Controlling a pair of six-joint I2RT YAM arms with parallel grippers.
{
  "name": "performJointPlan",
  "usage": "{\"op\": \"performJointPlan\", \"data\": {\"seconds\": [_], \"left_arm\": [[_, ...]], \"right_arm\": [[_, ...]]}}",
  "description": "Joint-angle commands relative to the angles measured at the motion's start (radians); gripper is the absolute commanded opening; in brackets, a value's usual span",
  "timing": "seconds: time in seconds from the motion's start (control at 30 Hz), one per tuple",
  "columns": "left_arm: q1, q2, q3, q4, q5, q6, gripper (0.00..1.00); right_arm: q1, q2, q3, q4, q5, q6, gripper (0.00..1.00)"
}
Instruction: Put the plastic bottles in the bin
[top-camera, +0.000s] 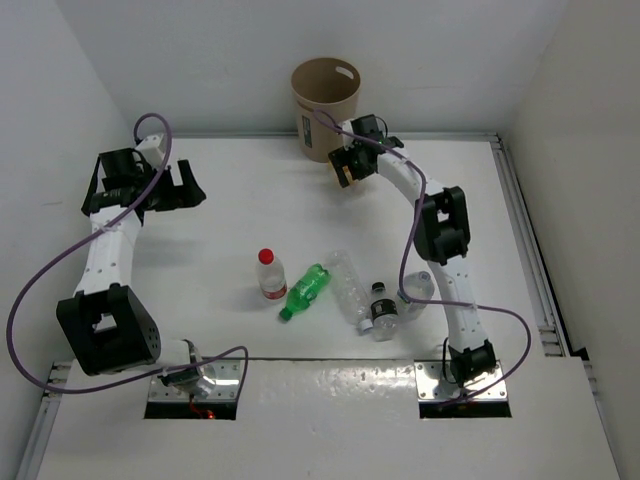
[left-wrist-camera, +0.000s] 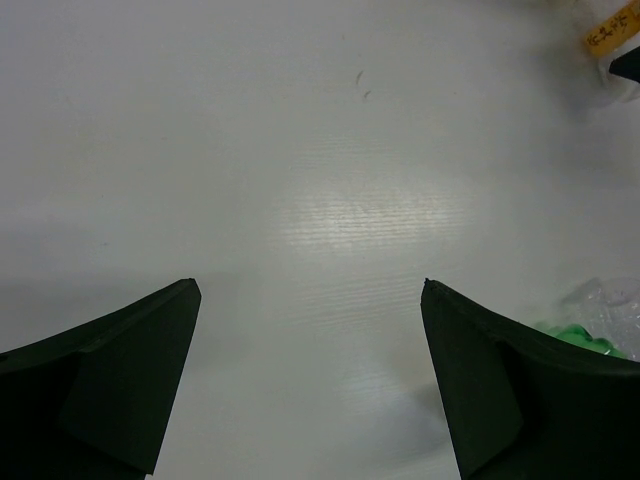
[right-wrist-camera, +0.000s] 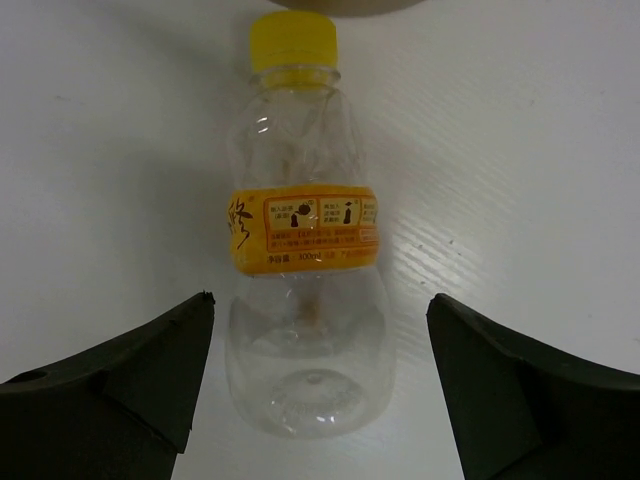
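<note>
Yellow-capped, the orange-labelled bottle (right-wrist-camera: 300, 235) lies on the surface (right-wrist-camera: 520, 150) beside the far bin (top-camera: 322, 120), framed between our right gripper (right-wrist-camera: 318, 300) and its spread fingers (right-wrist-camera: 130, 380), so we judge lowering and closing comes next; our left gripper (left-wrist-camera: 310, 290) stands spread too.

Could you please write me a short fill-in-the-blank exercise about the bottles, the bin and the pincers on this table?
1. The clear plastic bottle with the orange label, lying at the right pincer, has a ____ cap.
2. The all-green plastic bottle lies on its ____.
3. The left pincer is ____ and holds nothing.
4. The tan round bin stands nearest the ____ arm's pincer.
Missing words: yellow; side; open; right.
</note>
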Motion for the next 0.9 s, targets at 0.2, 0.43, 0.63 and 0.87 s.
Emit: {"op": "performJointPlan", "data": {"seconds": [0.2, 0.43, 0.63, 0.87], "left_arm": [[0.025, -0.028, -0.012, 0.031, 0.045, -0.001, 0.99], [0.025, -0.037, -0.003, 0.031, 0.077, -0.001, 0.99], [0.035, -0.059, -0.037, 0.031, 0.195, 0.02, 0.99], [0.035, -0.079, -0.055, 0.085, 0.281, 0.02, 0.99]], "right_arm": [[0.006, 0.033, 0.015, 0.019, 0.017, -0.043, 0.67], [0.007, -0.138, -0.106, 0.007, 0.007, -0.111, 0.14], [0.007, -0.5, -0.396, 0.159, -0.061, -0.081, 0.01], [-0.035, -0.662, -0.369, 0.424, -0.12, 0.082, 0.0]]}}
